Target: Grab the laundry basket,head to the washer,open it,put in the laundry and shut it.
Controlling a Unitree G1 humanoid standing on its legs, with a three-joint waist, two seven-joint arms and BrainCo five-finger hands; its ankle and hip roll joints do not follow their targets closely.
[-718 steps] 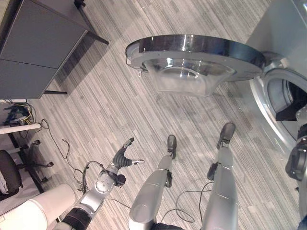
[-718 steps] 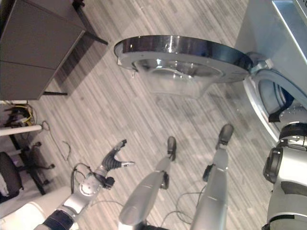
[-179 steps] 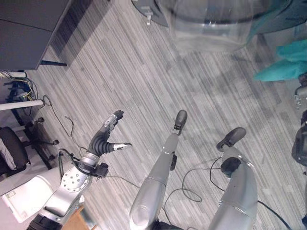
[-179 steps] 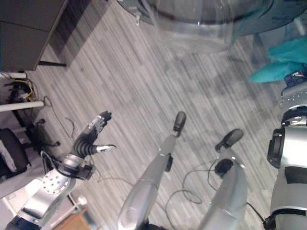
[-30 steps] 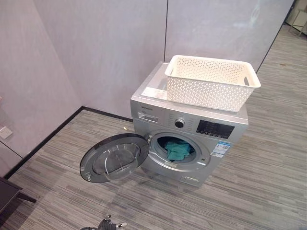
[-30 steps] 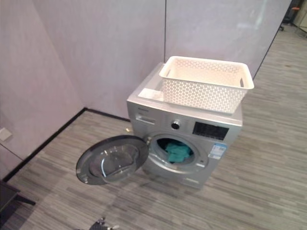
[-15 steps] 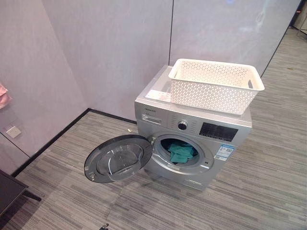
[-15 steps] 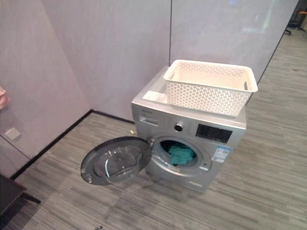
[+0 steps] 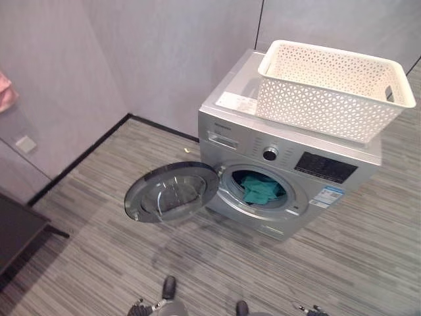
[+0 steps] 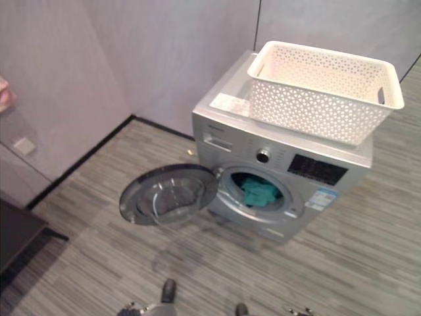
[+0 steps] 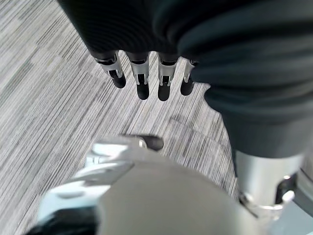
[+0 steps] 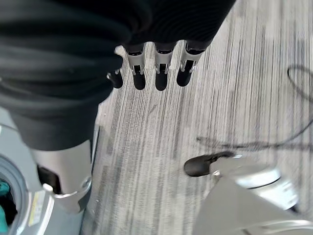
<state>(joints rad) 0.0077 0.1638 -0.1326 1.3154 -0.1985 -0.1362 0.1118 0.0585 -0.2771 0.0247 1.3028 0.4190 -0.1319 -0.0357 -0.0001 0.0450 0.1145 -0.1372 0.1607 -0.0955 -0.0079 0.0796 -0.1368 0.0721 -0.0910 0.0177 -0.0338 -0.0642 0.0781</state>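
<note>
- The white perforated plastic laundry basket [image 9: 334, 89] is sitting atop the silver front-loading washer [image 9: 284, 171].
- Teal laundry [image 9: 260, 189] is lying inside the drum; the round glass door [image 9: 171, 192] is hanging open, awaiting closing.
- The left hand [image 11: 146, 73] and right hand [image 12: 156, 68] are hanging with fingers relaxed, holding nothing.

Washer [image 10: 276, 164] door [image 10: 168, 195] open; basket [image 10: 325, 89] on top.

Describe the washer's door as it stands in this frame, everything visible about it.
The washer door is a round porthole with a dark grey outer ring and a clear bowl-shaped glass centre. It is swung fully open to the left of the drum opening, hinged at the washer front, hanging above the striped floor. Nothing touches it. Teal laundry shows inside the drum beside it.
</note>
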